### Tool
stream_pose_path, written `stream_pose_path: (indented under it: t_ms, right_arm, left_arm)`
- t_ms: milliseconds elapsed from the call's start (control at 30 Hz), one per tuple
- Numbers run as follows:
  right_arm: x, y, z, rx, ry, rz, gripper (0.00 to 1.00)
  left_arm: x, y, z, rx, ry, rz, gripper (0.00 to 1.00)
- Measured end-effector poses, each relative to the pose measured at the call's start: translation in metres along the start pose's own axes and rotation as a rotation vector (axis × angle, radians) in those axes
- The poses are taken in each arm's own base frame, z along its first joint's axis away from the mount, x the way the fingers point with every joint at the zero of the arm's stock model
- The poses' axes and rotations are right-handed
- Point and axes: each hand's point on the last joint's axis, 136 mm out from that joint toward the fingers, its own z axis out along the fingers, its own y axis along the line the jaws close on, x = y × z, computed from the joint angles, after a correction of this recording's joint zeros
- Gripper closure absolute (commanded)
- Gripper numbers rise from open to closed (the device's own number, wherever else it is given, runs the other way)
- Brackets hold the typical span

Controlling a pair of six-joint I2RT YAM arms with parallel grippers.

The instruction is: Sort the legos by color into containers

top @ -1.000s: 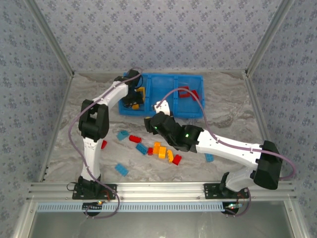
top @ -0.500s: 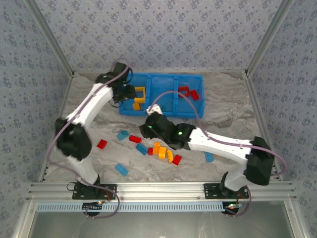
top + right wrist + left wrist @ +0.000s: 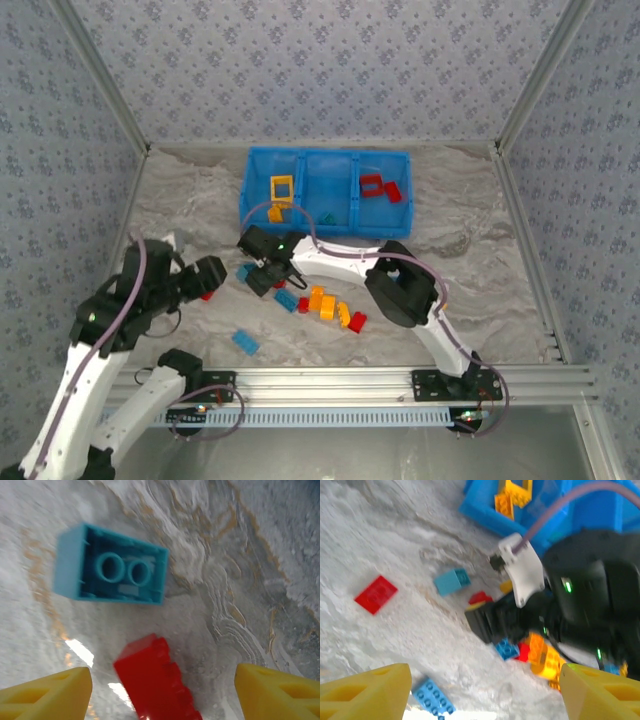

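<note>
The left gripper (image 3: 207, 273) is withdrawn from the blue bin (image 3: 330, 153) toward the near-left corner of the table (image 3: 470, 260), jaws apart and empty. Yellow legos (image 3: 281, 188) are left in the bin's left compartment. The right gripper (image 3: 262, 277), jaws apart, is now brought over a red brick (image 3: 112, 570) left of the table's centre. A red pick is judged next.

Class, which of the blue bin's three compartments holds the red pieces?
The right compartment: a red frame and a red brick lie in it, while the left compartment holds yellow pieces.
</note>
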Motion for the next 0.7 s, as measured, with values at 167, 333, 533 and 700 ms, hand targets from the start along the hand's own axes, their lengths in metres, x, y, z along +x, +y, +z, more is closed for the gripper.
stream_pose_path:
  t_ms: [167,333,533,700]
  right_arm:
    - [0.000,0.001,0.007,0.000,0.040,-0.024,0.44]
    - [0.007,0.002,0.012,-0.005,0.072,-0.029,0.57]
    - [0.010,-0.002,0.016,0.000,0.091,-0.024,0.73]
    - [0.007,-0.009,0.015,0.031,0.081,-0.020,0.83]
  left_arm:
    - [0.016,-0.002,-0.014,0.083,0.012,-0.031,0.22]
    - [0.026,-0.005,-0.009,0.116,0.052,-0.052,0.22]
    - [0.038,-0.008,0.003,0.145,0.111,-0.079,0.22]
    - [0.036,-0.016,0.003,0.187,0.113,-0.085,0.22]
